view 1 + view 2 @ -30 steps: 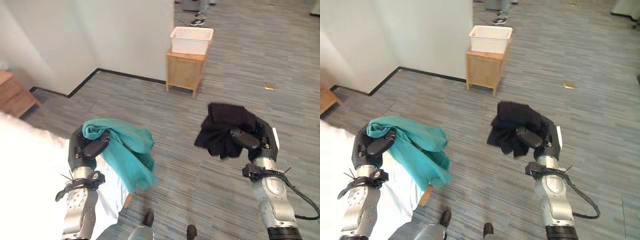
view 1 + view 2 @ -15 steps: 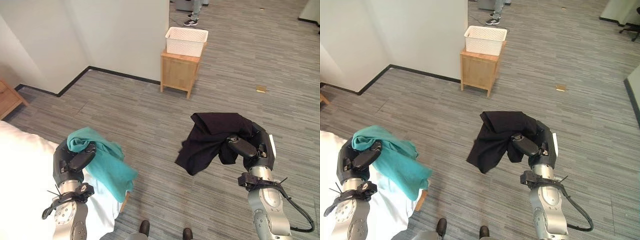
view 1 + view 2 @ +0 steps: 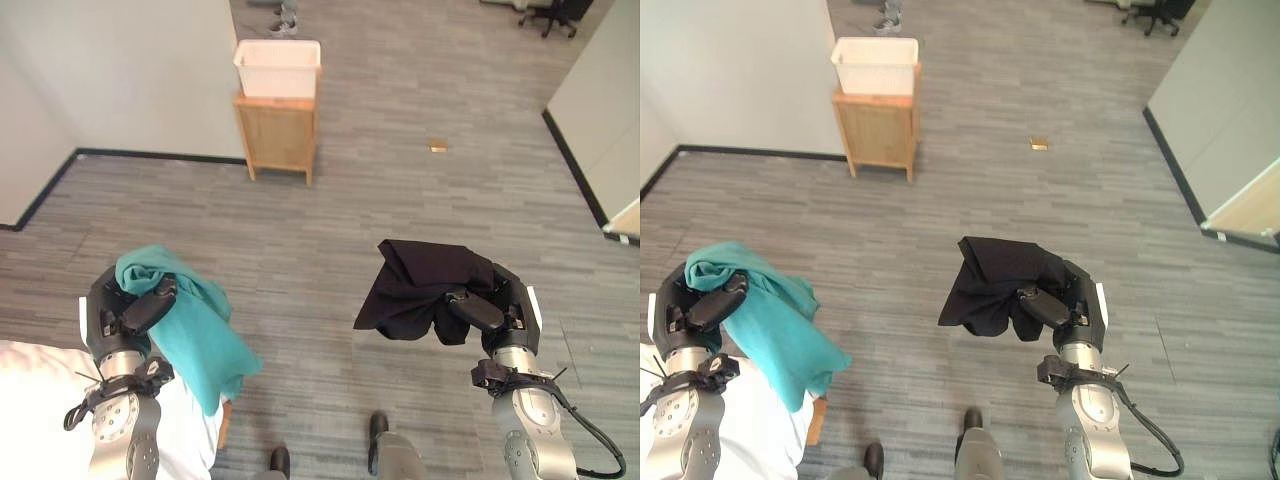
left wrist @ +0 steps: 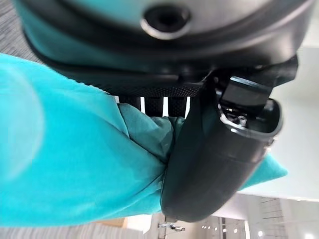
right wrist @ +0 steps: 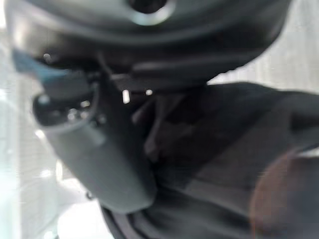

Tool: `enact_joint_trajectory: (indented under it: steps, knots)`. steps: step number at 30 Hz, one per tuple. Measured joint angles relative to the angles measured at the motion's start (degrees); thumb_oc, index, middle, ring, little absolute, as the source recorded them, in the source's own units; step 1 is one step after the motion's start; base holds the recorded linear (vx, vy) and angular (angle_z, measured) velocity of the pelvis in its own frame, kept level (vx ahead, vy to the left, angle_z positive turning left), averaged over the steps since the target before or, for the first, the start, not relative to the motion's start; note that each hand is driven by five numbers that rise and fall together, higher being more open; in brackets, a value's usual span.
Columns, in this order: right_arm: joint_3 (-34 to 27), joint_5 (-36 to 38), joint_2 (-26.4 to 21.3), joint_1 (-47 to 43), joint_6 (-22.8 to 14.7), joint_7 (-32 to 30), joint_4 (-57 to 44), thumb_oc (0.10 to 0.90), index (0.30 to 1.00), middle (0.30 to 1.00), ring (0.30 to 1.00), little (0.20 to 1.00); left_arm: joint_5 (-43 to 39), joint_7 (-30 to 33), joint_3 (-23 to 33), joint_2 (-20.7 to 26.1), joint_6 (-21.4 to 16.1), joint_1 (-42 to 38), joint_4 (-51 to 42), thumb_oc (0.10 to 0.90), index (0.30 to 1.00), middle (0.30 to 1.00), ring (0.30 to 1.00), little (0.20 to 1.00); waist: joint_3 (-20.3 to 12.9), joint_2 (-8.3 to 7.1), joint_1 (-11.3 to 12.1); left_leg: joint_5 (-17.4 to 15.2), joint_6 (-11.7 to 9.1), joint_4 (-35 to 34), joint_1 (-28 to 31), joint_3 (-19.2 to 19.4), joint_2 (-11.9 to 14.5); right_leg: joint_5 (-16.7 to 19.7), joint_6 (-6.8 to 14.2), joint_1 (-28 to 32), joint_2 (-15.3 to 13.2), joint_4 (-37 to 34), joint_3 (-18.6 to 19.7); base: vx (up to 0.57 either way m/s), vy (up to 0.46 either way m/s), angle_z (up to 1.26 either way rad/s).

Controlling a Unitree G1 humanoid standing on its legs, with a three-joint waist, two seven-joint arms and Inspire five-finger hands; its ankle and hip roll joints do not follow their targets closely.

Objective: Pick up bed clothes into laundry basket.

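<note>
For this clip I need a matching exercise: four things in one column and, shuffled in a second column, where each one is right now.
Things:
1. teal cloth
2. black garment
3. white laundry basket
4. wooden cabinet

Places:
A. standing on the floor against the wall
B. gripped in the right hand
C. on top of the wooden cabinet
D. gripped in the left hand

Pairs: 1-D, 2-B, 3-C, 4-A

Grey plank floor [image 3: 330, 215] carries wooden stand [image 3: 277, 135]; white basket [image 3: 277, 67] sits on top.
</note>
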Motion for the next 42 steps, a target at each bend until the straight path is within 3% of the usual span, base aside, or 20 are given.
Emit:
enact_joint_trajectory:
  steps: [2, 5, 7, 9, 12, 13, 16, 19, 21, 24, 25, 28, 30, 32, 34, 38, 39, 40, 41, 42]
  knots:
    - [0.31, -0.01, 0.45, 0.52, 0.14, 0.24, 1.74, 0.4, 0.3, 0.3, 0.3, 0.3, 0.07, -0.12, 0.82, 0.25, 0.04, 0.55, -0.28, 0.4, 0.3, 0.3, 0.3, 0.3, -0.75, -1.7, -0.08, -2.0, -4.03, 1.49, 2.54, -1.63, 3.38, 3.55, -2.34, 4.43, 2.65, -0.43, -0.81, 0.49, -0.412, 0.46]
    - [0.18, 0.58, 0.31, 0.12, 0.23, 0.17, 4.61, 0.4, 0.3, 0.3, 0.3, 0.3, 0.0, -0.07, 1.92, -0.21, 0.06, 0.86, -0.25, 0.4, 0.3, 0.3, 0.3, 0.3, -1.34, -2.51, 3.16, -1.58, -2.72, 20.99, -4.48, -3.49, 7.94, 1.97, -7.61, 6.11, 8.85, 1.4, -1.89, 0.37, -0.428, -0.33]
    - [-0.08, 1.35, -1.77, -1.53, 0.15, -0.21, 4.7, 0.4, 0.3, 0.3, 0.3, 0.3, -0.04, 0.15, 2.07, -0.42, -0.27, 0.23, 0.59, 0.4, 0.3, 0.3, 0.3, 0.3, -0.37, -4.41, 6.17, -0.18, -0.88, 37.25, -11.54, -12.94, 2.5, 2.01, -11.21, 6.04, 10.05, 3.22, -0.25, 0.52, -0.334, -0.5]
    - [-0.94, 3.24, -2.71, -3.45, 0.13, -1.37, 4.54, 0.4, 0.3, 0.3, 0.3, 0.3, -0.42, -0.07, 0.89, -1.04, 0.25, -0.63, 2.09, 0.4, 0.3, 0.3, 0.3, 0.3, 0.5, -5.46, 6.14, -1.41, 0.01, 43.05, -17.99, -11.89, -4.15, 0.88, -12.41, 9.64, 10.14, 0.59, -0.68, 0.49, -0.126, 0.0]
    - [-1.12, 5.26, -3.23, -5.43, -0.4, -1.62, 3.8, 0.4, 0.3, 0.3, 0.3, 0.3, -0.56, -0.26, 0.67, -2.29, 0.27, -0.09, 2.09, 0.4, 0.3, 0.3, 0.3, 0.3, 0.99, -5.73, 8.03, -1.72, -0.44, 33.81, -21.57, -7.98, -9.49, -1.26, -12.25, 14.46, 10.99, -3.46, -0.52, 0.91, -0.002, -0.09]
    - [-0.63, 5.4, -3.58, -6.75, -1.07, -1.7, 3.78, 0.4, 0.3, 0.3, 0.3, 0.3, -0.39, -0.3, 0.98, -2.25, 0.25, 0.44, 1.82, 0.4, 0.3, 0.3, 0.3, 0.3, 0.71, -4.24, 8.96, -1.44, 0.12, 21.75, -22.04, -6.13, -9.76, -4.19, -10.55, 16.64, 12.61, -5.87, -0.37, 0.84, 0.031, -0.5]
    - [1.31, 5.37, -4.43, -9.11, -1.4, -1.3, 4.14, 0.4, 0.3, 0.3, 0.3, 0.3, -0.06, 0.04, 2.2, -2.49, -0.18, 0.46, 1.33, 0.4, 0.3, 0.3, 0.3, 0.3, 0.22, -0.82, 12.92, 3.85, 0.64, 2.77, -22.35, -7.15, -10.09, -5.38, -13.12, 19.42, 16.17, -6.37, 2.59, 0.92, 0.085, -0.58]
    - [4.35, 4.77, -4.47, -8.75, -0.36, 0.0, 3.66, 0.4, 0.3, 0.3, 0.3, 0.3, 0.18, 0.55, 4.96, -2.36, -0.5, 1.61, 0.89, 0.4, 0.3, 0.3, 0.3, 0.3, -0.41, 0.15, 16.06, 5.96, 2.8, 3.34, -21.78, -4.48, -10.84, -11.44, -13.19, 23.94, 15.88, -2.66, 4.4, 0.77, 0.204, -0.68]
    - [5.14, 3.17, -4.26, -5.65, 0.0, 0.58, 1.86, 0.4, 0.3, 0.3, 0.3, 0.3, 1.45, 1.55, 6.63, -2.62, -0.55, 2.65, 0.39, 0.4, 0.3, 0.3, 0.3, 0.3, -2.06, -1.16, 16.5, 8.89, 5.36, 6.72, -19.92, -3.05, -12.86, -17.05, -11.57, 24.81, 13.87, 5.78, 4.05, 0.48, 0.196, -0.47]
    - [6.42, 0.56, -3.12, -6.16, 0.95, 1.31, 0.34, 0.4, 0.3, 0.3, 0.3, 0.3, 2.43, 3.73, 9.37, -2.59, -0.29, 2.12, -0.05, 0.4, 0.3, 0.3, 0.3, 0.3, -1.92, -1.62, 15.5, 7.71, 11.12, 9.56, -14.64, -3.65, -16.58, -14.29, -4.5, 10.52, 9.75, 44.54, 4.32, 0.61, 0.315, -0.11]
    - [5.86, 0.58, -1.64, -6.15, 0.95, 1.27, -0.6, 0.4, 0.3, 0.3, 0.3, 0.3, 2.35, 4.05, 8.95, -2.03, -0.38, 1.05, -0.85, 0.4, 0.3, 0.3, 0.3, 0.3, -1.41, -0.36, 12.18, 7.59, 11.22, 8.82, -12.02, -7.17, -17.22, -10.3, -4.88, 5.06, 8.88, 56.64, 3.54, 0.64, 0.259, 0.66]
    - [5.83, 0.17, -1.6, -7.13, 0.99, 1.46, -0.38, 0.4, 0.3, 0.3, 0.3, 0.3, 2.32, 4.08, 7.8, -2.05, -0.62, -3.32, -1.48, 0.4, 0.3, 0.3, 0.3, 0.3, 1.6, 4.04, 11.13, 5.39, 10.25, 6.87, -3.91, -11.81, -15.24, -7.33, -8.61, -3.49, 6.25, 66.83, 2.57, 0.6, -0.032, 0.37]
    - [5.24, 0.03, -2.13, -4.41, 1.08, 1.62, -0.98, 0.4, 0.3, 0.3, 0.3, 0.3, 2.39, 3.44, 6.56, -1.9, -0.65, -6.37, -1.62, 0.4, 0.3, 0.3, 0.3, 0.3, 3.15, 6.84, 7.51, 3.89, 6.54, 5.3, 2.08, -19.12, -12.52, -7.87, -8.27, -3.75, 13.72, 58.65, 5.56, 0.75, -0.244, 1.15]
    - [4.17, 0.1, -2.21, -2.1, 0.86, 1.52, -0.67, 0.4, 0.3, 0.3, 0.3, 0.3, 2.29, 2.32, 5.46, -1.57, -1.09, -10.0, -0.31, 0.4, 0.3, 0.3, 0.3, 0.3, 4.11, 2.84, 5.96, -1.51, -6.45, 8.54, 2.53, -19.22, -15.4, -8.49, -9.35, -6.22, 13.28, 45.82, 5.37, 0.61, -0.262, 1.33]
    - [2.53, 0.36, -1.38, -2.22, 0.18, 1.52, 0.34, 0.4, 0.3, 0.3, 0.3, 0.3, 2.24, 1.24, 5.91, 1.68, -1.84, -9.3, -0.71, 0.4, 0.3, 0.3, 0.3, 0.3, 2.14, -0.47, 3.41, -4.15, 10.73, 4.11, 5.78, -19.36, -15.29, -8.78, -5.42, -10.85, 7.94, 35.9, 2.58, 0.78, -0.366, 0.95]
    - [1.88, 0.63, -2.28, -2.92, 1.54, 1.27, 4.85, 0.4, 0.3, 0.3, 0.3, 0.3, 1.87, 2.3, 7.35, -0.8, -2.38, -9.28, 4.14, 0.4, 0.3, 0.3, 0.3, 0.3, 2.1, 0.47, 1.93, -6.71, 7.02, 5.22, 12.04, -23.77, -13.41, 1.37, -5.05, -5.89, 10.49, -5.63, 4.42, 0.77, -0.41, 0.85]
    - [1.68, 0.65, -2.28, -1.95, 1.85, 1.33, 4.88, 0.4, 0.3, 0.3, 0.3, 0.3, 1.52, 2.51, 6.96, -1.04, -2.08, -8.32, 5.0, 0.4, 0.3, 0.3, 0.3, 0.3, 1.4, -0.74, 2.17, -8.66, 3.91, 8.12, 14.15, -23.59, -14.78, 8.05, -9.62, -2.76, 9.77, -10.88, 3.94, 0.59, -0.422, 0.53]
    - [1.69, 0.64, -2.33, -1.67, 1.89, 1.44, 4.89, 0.4, 0.3, 0.3, 0.3, 0.3, 1.5, 2.47, 6.86, -1.09, -2.11, -7.67, 5.01, 0.4, 0.3, 0.3, 0.3, 0.3, 1.1, -1.23, 2.07, -9.23, 2.96, 9.54, 14.65, -23.33, -15.25, 12.9, -11.06, -1.94, 9.48, -11.04, 4.39, 0.6, -0.416, 0.4]
    - [1.75, 1.11, -4.01, -2.71, 2.1, 1.25, 7.3, 0.4, 0.3, 0.3, 0.3, 0.3, 1.26, 2.63, 6.49, -4.61, -1.95, -5.96, 7.0, 0.4, 0.3, 0.3, 0.3, 0.3, -0.52, 2.69, 3.04, -10.02, 0.24, 15.25, 15.51, -25.42, -12.02, 15.49, -11.5, -1.01, 12.47, -4.39, 3.3, 0.53, -0.407, 0.67]
    - [1.14, 1.38, -4.84, -2.8, 2.1, 0.9, 7.81, 0.4, 0.3, 0.3, 0.3, 0.3, 1.2, 2.28, 4.23, -4.42, -1.53, -5.74, 6.6, 0.4, 0.3, 0.3, 0.3, 0.3, -0.86, 2.32, 2.46, -10.82, -2.38, 22.05, 13.6, -25.11, -10.61, 10.12, -12.58, -1.07, 12.55, 0.79, 2.64, 0.35, -0.262, 1.01]
